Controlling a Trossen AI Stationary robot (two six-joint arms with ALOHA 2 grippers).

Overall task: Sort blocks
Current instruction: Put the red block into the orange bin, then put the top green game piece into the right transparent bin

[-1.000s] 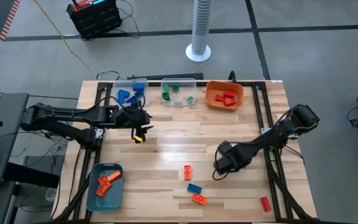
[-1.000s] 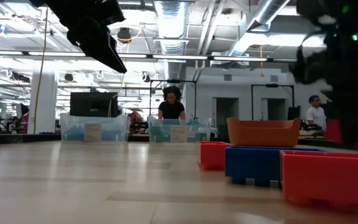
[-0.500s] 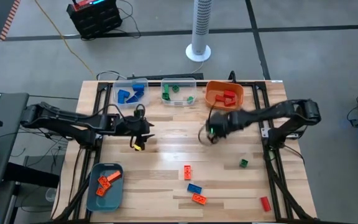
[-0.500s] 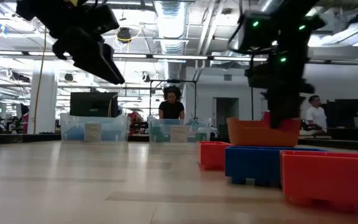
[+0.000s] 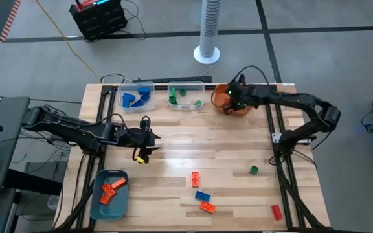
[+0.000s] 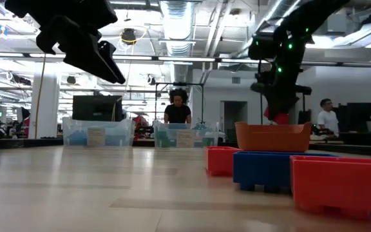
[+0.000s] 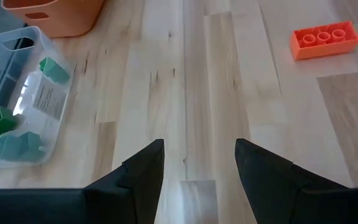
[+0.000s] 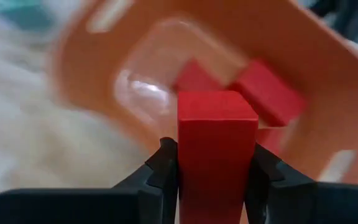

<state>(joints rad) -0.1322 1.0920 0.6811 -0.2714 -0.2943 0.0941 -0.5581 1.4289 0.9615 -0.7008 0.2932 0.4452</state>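
We have the right gripper (image 8: 215, 171) clamped on a red block (image 8: 216, 134) over the orange bin (image 8: 291, 74); it's rigid, light and probably slick, so we pinch its flat sides. Left gripper (image 7: 197, 165) hangs open and empty, well away from that bin.

I see a pale wooden plank table (image 5: 173, 155) carrying two clear plastic bins (image 5: 136, 97) and an orange plastic bin (image 5: 221, 98) along its far edge, plus a teal plastic tray (image 5: 109, 193) at the near left corner. Loose on the wood lie two orange studded bricks (image 5: 195, 178), a blue brick (image 5: 203, 196), a small green brick (image 5: 254, 169) and a red brick (image 5: 276, 211).
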